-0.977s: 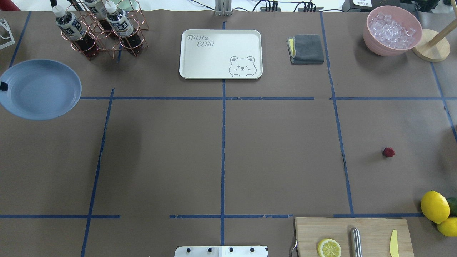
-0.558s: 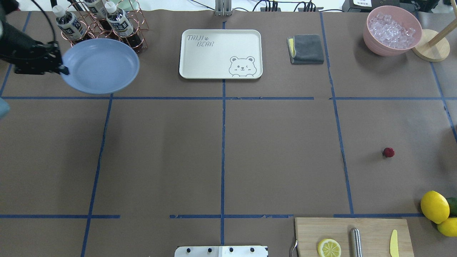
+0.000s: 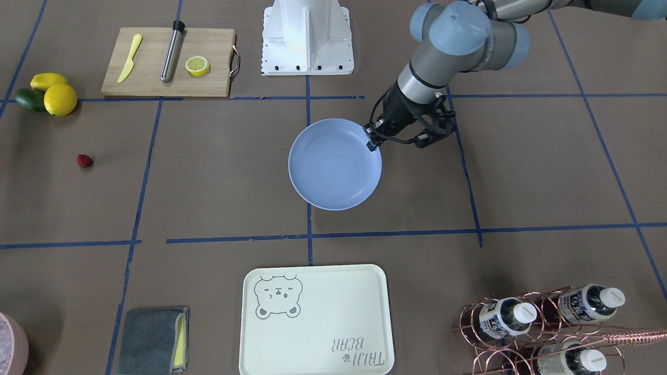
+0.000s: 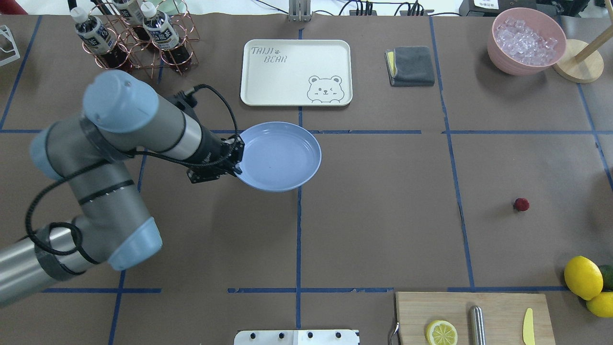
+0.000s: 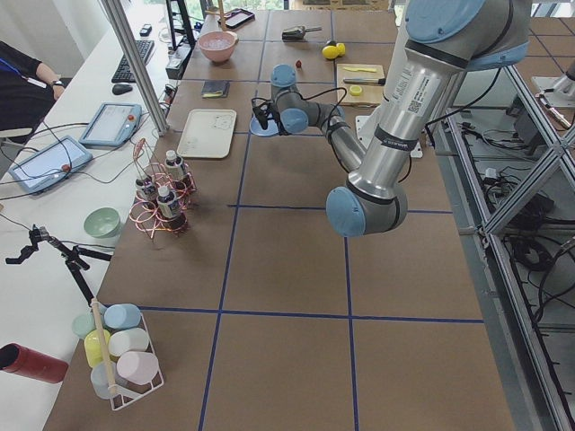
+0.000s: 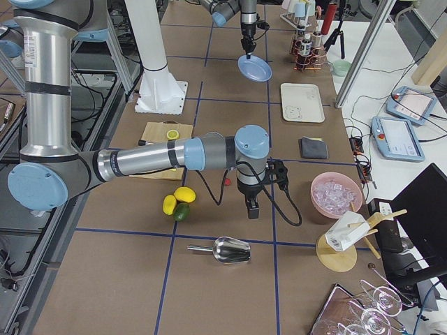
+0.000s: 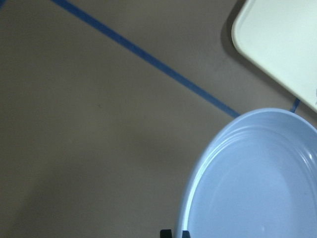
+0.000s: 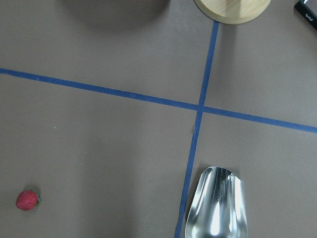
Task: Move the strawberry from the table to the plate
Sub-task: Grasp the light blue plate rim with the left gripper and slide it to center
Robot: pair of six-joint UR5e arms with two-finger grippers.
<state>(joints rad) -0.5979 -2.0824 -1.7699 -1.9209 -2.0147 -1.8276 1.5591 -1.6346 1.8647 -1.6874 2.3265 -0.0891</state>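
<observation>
**The plate is out in the middle, and the berry is not picked up yet**

The left end effector (image 4: pixel 236 159) has its two fingers pinched together on the rim of the blue plate (image 4: pixel 282 158). It holds the plate over the middle of the table (image 4: pixel 383 230), just in front of the cream tray (image 4: pixel 296 72). The plate has nothing in it. In the view from the table's right end it looks tipped and a bit off the table, but that is hard to be sure of.

The strawberry (image 4: pixel 521 204) lies alone on the brown paper, far over on the robot's right side and well apart from the plate. The lemons (image 4: pixel 583 278) and the cutting board (image 4: pixel 474 316) are near it but do not touch it.

The right end effector (image 6: pixel 251 211) hangs high above the table, near the berry. It shows only in the side view, and its fingers are wide apart. Its own camera sees the berry down in a corner (with a shiny metal scoop (image 8: pixel 214 203) close by), so it is likely not right over the berry.

The step in hand looks like getting the plate ready. Next, the right arm would need to line up over the small berry, come down with its fingers apart, and close softly. The berry is tiny and round, so it could roll away.
</observation>
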